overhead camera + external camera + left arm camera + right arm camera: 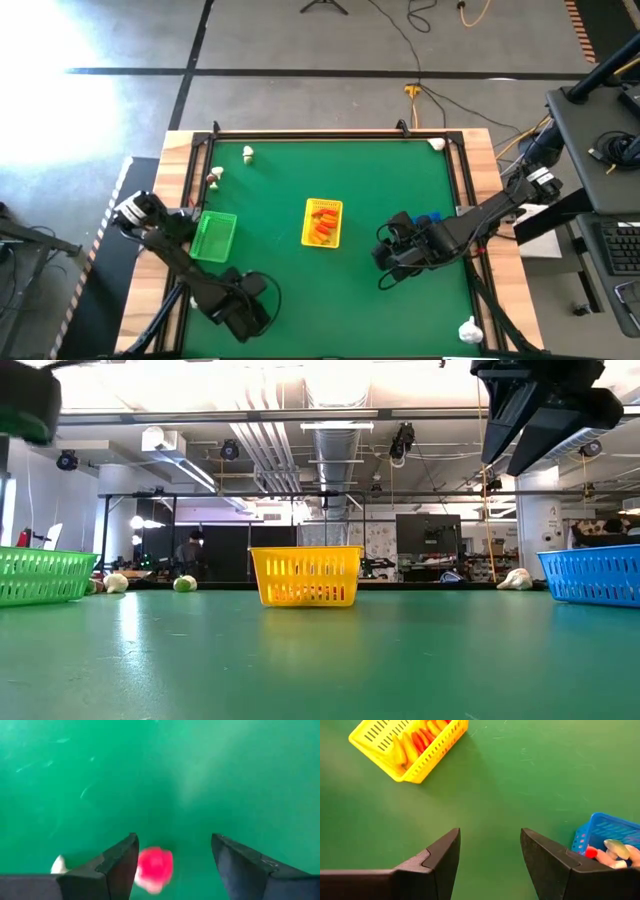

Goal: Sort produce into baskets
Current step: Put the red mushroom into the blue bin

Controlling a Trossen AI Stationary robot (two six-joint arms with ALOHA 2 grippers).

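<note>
My left gripper (172,865) is open and points down at the green table near its front left (245,305). A red-and-white piece (154,865) lies between its fingers, close to one finger. My right gripper (490,855) is open and empty above the table, right of centre (392,255). The yellow basket (322,222) holds orange pieces (417,740). The blue basket (607,837), partly under my right arm, holds red and pale pieces. The green basket (213,237) stands at the left. White pieces (247,153) (215,176) lie at the far left. My left gripper comes from above with the red-and-white piece (150,870) on the table between its open fingers. The piece is right beside one finger (122,865); I cannot tell whether that finger touches it.
More white pieces lie at the far right corner (437,144) and the near right corner (470,328). A small white bit (59,865) lies just outside my left gripper's finger. A wooden rim (330,133) borders the table. Bare green table lies between the baskets.
</note>
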